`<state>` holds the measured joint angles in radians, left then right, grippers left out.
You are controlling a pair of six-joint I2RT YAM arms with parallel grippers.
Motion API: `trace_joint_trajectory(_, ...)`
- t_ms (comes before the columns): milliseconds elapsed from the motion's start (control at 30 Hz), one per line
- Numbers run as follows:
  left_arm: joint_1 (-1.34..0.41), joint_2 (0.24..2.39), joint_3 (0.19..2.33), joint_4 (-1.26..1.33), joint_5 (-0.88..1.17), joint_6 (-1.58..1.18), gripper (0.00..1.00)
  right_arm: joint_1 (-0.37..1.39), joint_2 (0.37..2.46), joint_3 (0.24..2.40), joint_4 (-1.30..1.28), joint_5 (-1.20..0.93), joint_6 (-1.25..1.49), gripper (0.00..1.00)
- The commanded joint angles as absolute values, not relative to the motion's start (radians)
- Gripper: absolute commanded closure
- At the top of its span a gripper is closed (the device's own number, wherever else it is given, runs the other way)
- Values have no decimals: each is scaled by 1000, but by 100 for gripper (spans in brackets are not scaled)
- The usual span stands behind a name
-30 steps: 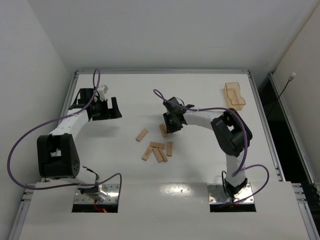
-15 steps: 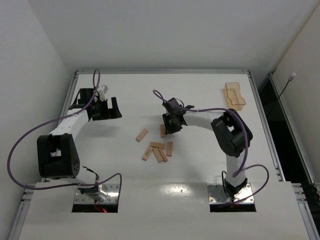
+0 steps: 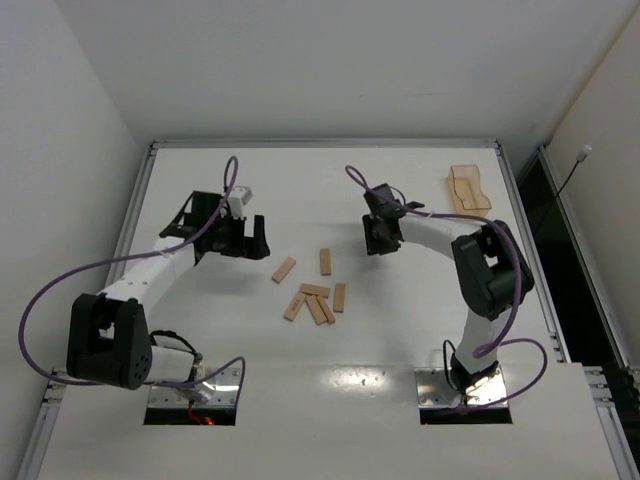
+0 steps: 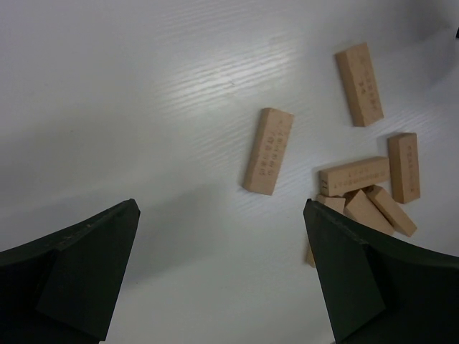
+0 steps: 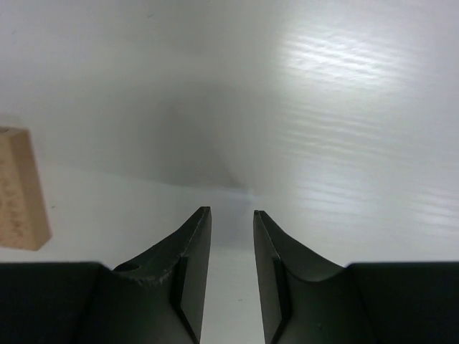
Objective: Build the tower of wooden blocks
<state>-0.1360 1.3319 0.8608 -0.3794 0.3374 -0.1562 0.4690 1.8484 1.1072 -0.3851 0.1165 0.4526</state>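
Fingers [image 4: 79,276] of the left gripper [image 3: 240,243] are spread wide and grasp nothing; only bare table [image 4: 143,86] lies between them. Fingers [image 5: 183,276] of the right gripper [image 5: 230,211] stand a narrow slit apart, released, with nothing in the slit and white table under it. A block end [image 5: 18,190] shows at the left edge of the right wrist view, beside those fingers and clear of them.

Nearest the arm bases, at mid-table, several blocks [image 3: 316,300] lie in a loose cluster, touching one another. Whether any rests on another I cannot tell. One lies crosswise along the cluster's far side.

Just beyond the cluster on the left, a lone block [image 3: 284,270] lies flat and slanted, apart from the rest. In the left wrist view it sits ahead of the open fingers. To its right, the far block [image 3: 326,261] lies flat, pointing away from the bases, also apart.

All the wood lies loose; the tower is not yet begun.

Farther back hang both grippers, the left one left of the lone block, the right one right of the far block, neither touching wood.

Toward the far right corner stands the orange tray [image 3: 468,190], well apart from the blocks.
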Motion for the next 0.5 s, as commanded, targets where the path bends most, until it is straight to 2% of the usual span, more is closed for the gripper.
trace_joint_trajectory(0, -213, 1331, 854, -365, 305, -133, 0, 408, 1816, 1172, -443, 173, 350, 72)
trace_joint_trajectory(233, -418, 1445, 931, -425, 169, -133, 0, 313, 1844, 1267, -535, 183, 212, 71)
trace_joint_trajectory(467, -518, 1638, 1029, -451, 108, -143, 9, 253, 1826, 1293, -568, 169, 201, 71)
